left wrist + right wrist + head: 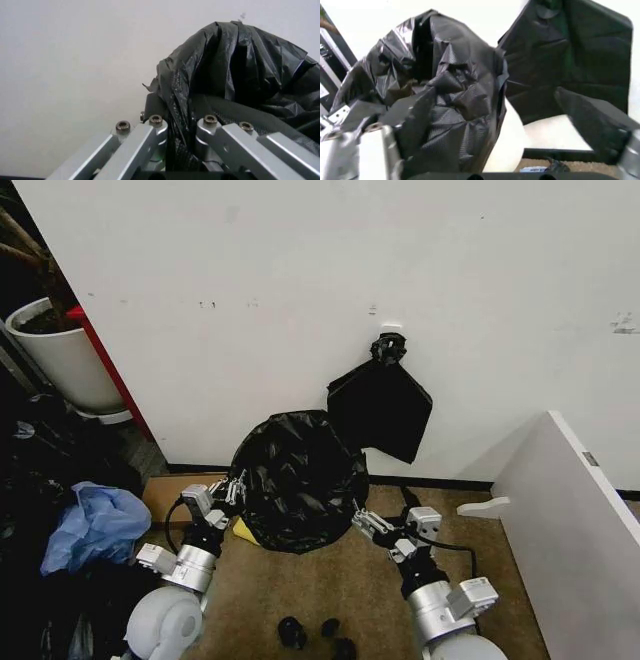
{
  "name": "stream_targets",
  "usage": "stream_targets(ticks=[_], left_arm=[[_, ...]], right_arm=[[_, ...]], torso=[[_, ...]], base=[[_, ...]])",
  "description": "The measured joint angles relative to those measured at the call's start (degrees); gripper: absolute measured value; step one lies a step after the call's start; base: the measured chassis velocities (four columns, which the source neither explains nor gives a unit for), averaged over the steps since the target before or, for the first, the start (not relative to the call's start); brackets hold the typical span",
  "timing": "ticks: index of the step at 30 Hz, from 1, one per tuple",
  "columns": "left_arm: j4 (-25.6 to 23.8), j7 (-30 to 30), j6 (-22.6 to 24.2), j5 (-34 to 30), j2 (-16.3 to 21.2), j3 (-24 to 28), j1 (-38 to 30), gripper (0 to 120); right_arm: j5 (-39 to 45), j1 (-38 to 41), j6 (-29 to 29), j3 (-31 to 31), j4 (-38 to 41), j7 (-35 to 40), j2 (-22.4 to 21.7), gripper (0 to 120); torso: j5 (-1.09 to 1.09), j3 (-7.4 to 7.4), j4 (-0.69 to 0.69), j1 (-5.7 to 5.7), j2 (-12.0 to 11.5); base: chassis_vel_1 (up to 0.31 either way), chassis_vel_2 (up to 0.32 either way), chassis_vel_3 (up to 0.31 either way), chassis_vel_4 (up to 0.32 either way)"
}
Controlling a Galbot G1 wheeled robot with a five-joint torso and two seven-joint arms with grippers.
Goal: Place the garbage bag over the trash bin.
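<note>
Head view: the garbage bag (298, 478) is draped over the trash bin on the brown floor (330, 590) at the foot of the white wall (300, 280), with both grippers at its lower edges

Left gripper (232, 492) sits at the bag's lower left edge; in the left wrist view its fingers (150, 135) are clenched on a fold of the glossy black plastic (235, 75), which runs down between them. Right gripper (368, 524) is at the bag's lower right edge; in the right wrist view wrinkled plastic (445, 101) lies behind its near finger (375, 150), the far finger stands apart from it, and a strip of the cream-white trash bin (512, 142) shows below the bag's hem; whether these fingers grasp the film I cannot tell. A flat matte-black bundle (380, 408) hangs on the wall just behind the bag
</note>
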Motion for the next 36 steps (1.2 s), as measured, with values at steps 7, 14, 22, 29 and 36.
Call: stream_targets(ticks=[7, 14, 22, 29, 36], left_arm=[[-1.0, 0.0, 0.0, 0.5, -0.3, 0.2, 0.1, 4], [-0.7, 0.3, -0.2, 1.1, -0.2, 0.3, 0.1, 4], [-0.2, 1.0, -0.8, 1.8, 0.1, 0.3, -0.3, 4], [-0.8, 5.5, -4.4, 4.9, -0.2, 0.8, -0.1, 4], [0.4, 8.1, -7.6, 8.7, -1.9, 1.3, 0.2, 4]], right_arm=[[-2.2, 0.9, -2.7, -0.7, -2.0, -0.2, 1.2, 57], [-4.0, 0.9, -3.5, -0.3, -2.7, -0.2, 1.4, 32], [-1.5, 0.8, -6.4, 0.3, -2.0, 2.1, 1.6, 4], [-2.9, 1.2, -11.5, 0.5, -1.1, 6.2, 1.3, 1], [-3.4, 0.8, -12.8, 0.3, -0.2, 7.5, 1.1, 4]], torso=[[0.00, 0.00, 0.00, 0.00, 0.0], [0.00, 0.00, 0.00, 0.00, 0.0], [0.00, 0.00, 0.00, 0.00, 0.0], [0.00, 0.00, 0.00, 0.00, 0.0], [0.00, 0.00, 0.00, 0.00, 0.0]], base=[[0.000, 0.000, 0.000, 0.000], [0.000, 0.000, 0.000, 0.000], [0.000, 0.000, 0.000, 0.000], [0.000, 0.000, 0.000, 0.000], [0.000, 0.000, 0.000, 0.000]])
